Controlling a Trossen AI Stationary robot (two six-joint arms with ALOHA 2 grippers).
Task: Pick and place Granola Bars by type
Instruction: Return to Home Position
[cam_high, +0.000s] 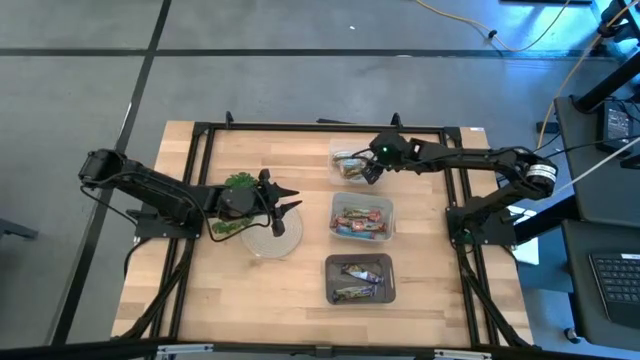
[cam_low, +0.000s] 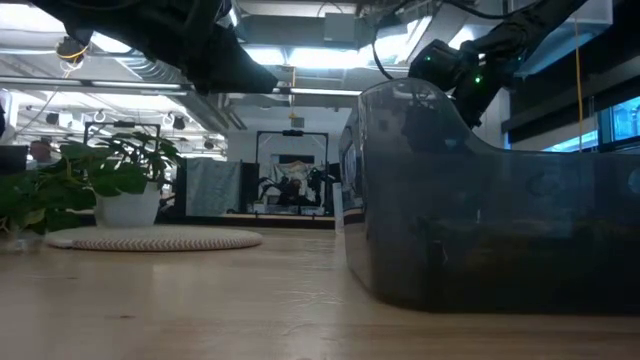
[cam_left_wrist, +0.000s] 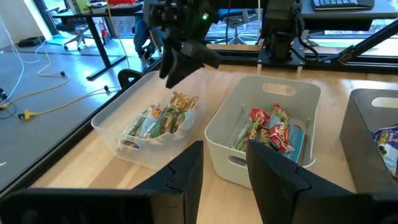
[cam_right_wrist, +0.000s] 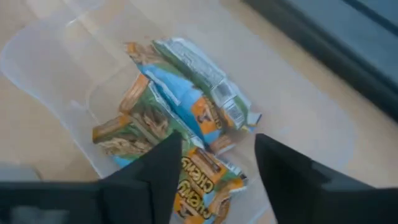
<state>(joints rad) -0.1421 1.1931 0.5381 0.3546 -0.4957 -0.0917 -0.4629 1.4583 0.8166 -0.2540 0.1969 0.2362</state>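
Note:
Three bins stand in a row at mid-table. The far clear bin holds green-tan granola bars. The middle white bin holds red-pink and blue bars. The near grey bin holds dark-silver bars. My right gripper hangs open just above the bars in the clear bin, its fingers on either side of a green-tan bar lying in the pile. My left gripper waits open left of the bins, pointing toward them.
A leafy plant sprig and a off-white round mat sit under my left gripper. A black frame runs round the table's far edge and sides. In the low view the grey bin fills the right half.

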